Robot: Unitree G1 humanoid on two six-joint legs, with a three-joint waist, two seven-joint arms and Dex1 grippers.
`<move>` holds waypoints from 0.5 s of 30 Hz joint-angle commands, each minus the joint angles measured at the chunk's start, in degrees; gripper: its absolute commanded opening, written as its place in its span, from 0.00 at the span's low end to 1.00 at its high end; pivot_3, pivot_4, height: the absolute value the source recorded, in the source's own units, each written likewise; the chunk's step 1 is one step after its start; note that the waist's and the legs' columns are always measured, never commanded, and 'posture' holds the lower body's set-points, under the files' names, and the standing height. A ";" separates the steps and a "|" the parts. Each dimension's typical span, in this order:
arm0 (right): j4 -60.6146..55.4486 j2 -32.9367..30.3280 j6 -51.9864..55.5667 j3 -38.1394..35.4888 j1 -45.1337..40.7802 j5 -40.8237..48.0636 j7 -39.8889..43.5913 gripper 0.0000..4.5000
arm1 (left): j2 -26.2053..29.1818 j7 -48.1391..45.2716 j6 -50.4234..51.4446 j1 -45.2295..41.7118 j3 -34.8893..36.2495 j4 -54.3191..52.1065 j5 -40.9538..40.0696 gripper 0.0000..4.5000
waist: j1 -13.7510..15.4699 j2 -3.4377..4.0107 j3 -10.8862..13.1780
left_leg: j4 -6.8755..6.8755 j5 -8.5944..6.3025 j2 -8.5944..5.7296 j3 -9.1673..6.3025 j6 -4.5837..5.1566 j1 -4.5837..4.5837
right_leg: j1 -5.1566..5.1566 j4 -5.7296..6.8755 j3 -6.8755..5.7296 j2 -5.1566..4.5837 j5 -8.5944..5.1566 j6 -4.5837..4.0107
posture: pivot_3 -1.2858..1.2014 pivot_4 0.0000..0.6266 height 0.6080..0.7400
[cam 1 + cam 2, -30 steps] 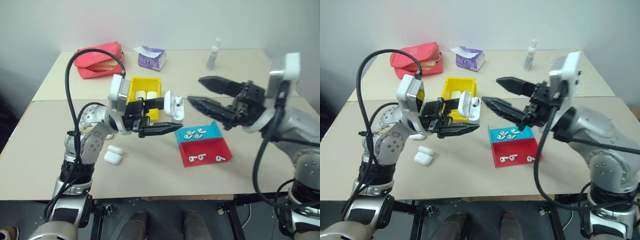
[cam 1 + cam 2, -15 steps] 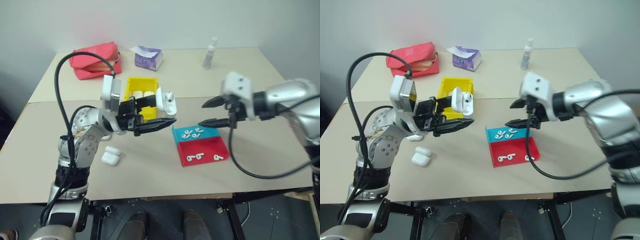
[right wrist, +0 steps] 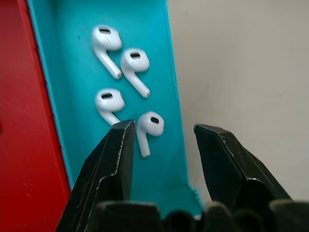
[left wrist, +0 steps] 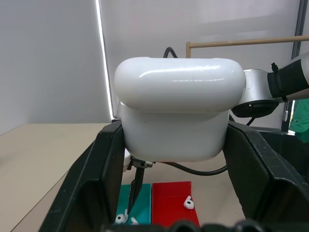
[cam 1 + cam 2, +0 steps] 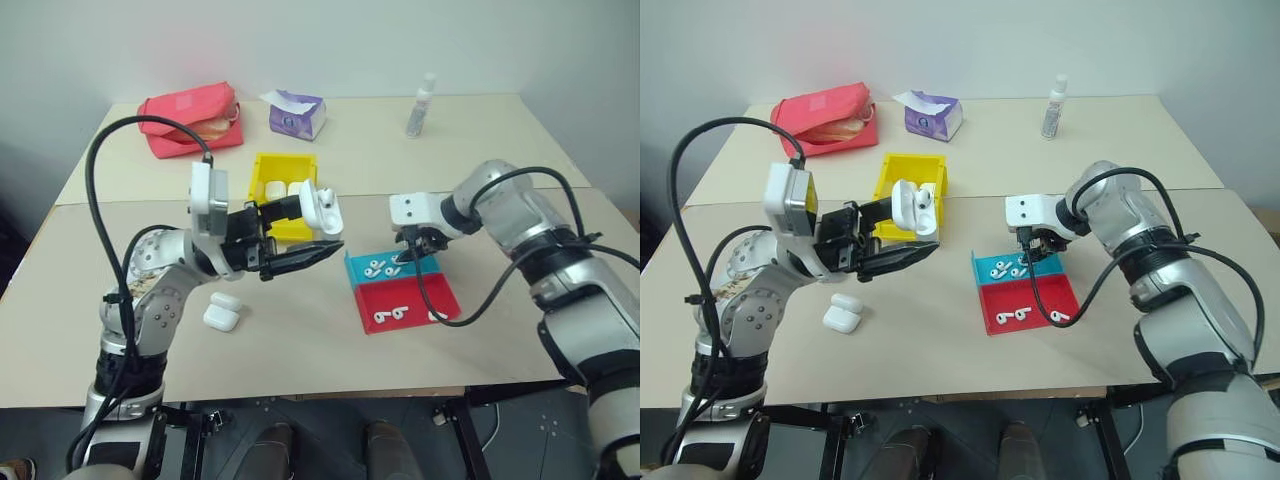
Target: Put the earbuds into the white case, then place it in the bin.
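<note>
You are looking down on a beige table [image 5: 300,350] made of two tops butted together, the seam running left to right across its middle, set against a plain pale wall [image 5: 330,40]. Along the far edge, from left to right, lie a red pouch [image 5: 192,117], a purple tissue pack [image 5: 297,114] and a small clear bottle [image 5: 421,105]. The bin [image 5: 268,175] sits across the seam with white cases inside. The left gripper [image 5: 325,228] is clenched on the white case [image 5: 322,208], lid up, held above the table just right of the bin. Two more cases [image 5: 222,311] lie near the left arm. The two-part tray [image 5: 402,292], blue half far and red half near, holds the earbuds [image 3: 126,82]. The right gripper [image 3: 161,145] hangs over the blue half, its fingers apart and astride one earbud, nothing grasped
</note>
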 commanded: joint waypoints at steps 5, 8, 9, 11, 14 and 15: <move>9.68 3.67 -9.18 -1.78 -4.14 -5.22 -0.96 0.51 | 1.02 1.67 -0.13 1.23 1.44 -3.58 -1.38 0.62 | -0.13 0.01 0.00 | -0.01 0.01 0.00 -0.01 -0.02 0.01 | -0.01 0.02 0.01 0.01 0.00 0.00 | 0.52 0.24 1.00; 11.74 4.84 -10.70 -2.72 -4.94 -5.86 -0.60 0.51 | 1.20 2.12 -0.16 1.64 1.50 -4.04 -1.46 0.62 | -0.16 0.01 0.00 | -0.01 0.01 0.00 -0.01 -0.02 0.01 | -0.01 0.04 0.00 0.01 0.00 0.00 | 0.52 0.24 1.00; 12.13 5.15 -11.11 -2.73 -5.12 -6.24 -0.29 0.51 | 1.24 2.27 -0.17 1.81 1.49 -4.23 -1.48 0.62 | -0.18 0.01 0.00 | -0.02 0.01 0.00 -0.01 -0.02 0.01 | 0.00 0.05 0.00 0.01 0.00 0.00 | 0.52 0.24 1.00; 12.76 5.54 -11.78 -2.79 -5.16 -6.97 -0.14 0.51 | 1.30 2.59 -0.17 1.99 1.41 -4.56 -1.52 0.62 | -0.21 0.01 0.00 | -0.02 0.01 0.00 -0.01 -0.02 0.01 | -0.01 0.07 0.01 0.01 0.00 0.00 | 0.52 0.24 1.00; 13.72 6.11 -12.16 -3.29 -5.03 -7.54 -0.30 0.51 | 1.40 3.10 -0.12 2.10 1.40 -5.00 -1.59 0.62 | -0.21 0.02 0.00 | -0.02 0.01 0.00 -0.02 -0.02 0.01 | 0.00 0.08 0.00 0.01 0.00 0.00 | 0.52 0.24 1.00; 14.08 6.24 -12.36 -3.31 -4.98 -8.00 -0.55 0.51 | 1.48 3.18 -0.12 2.21 1.44 -5.12 -1.64 0.62 | -0.21 0.02 0.01 | -0.01 0.01 0.00 -0.02 -0.02 0.01 | 0.00 0.09 0.00 0.01 0.00 0.00 | 0.52 0.24 1.00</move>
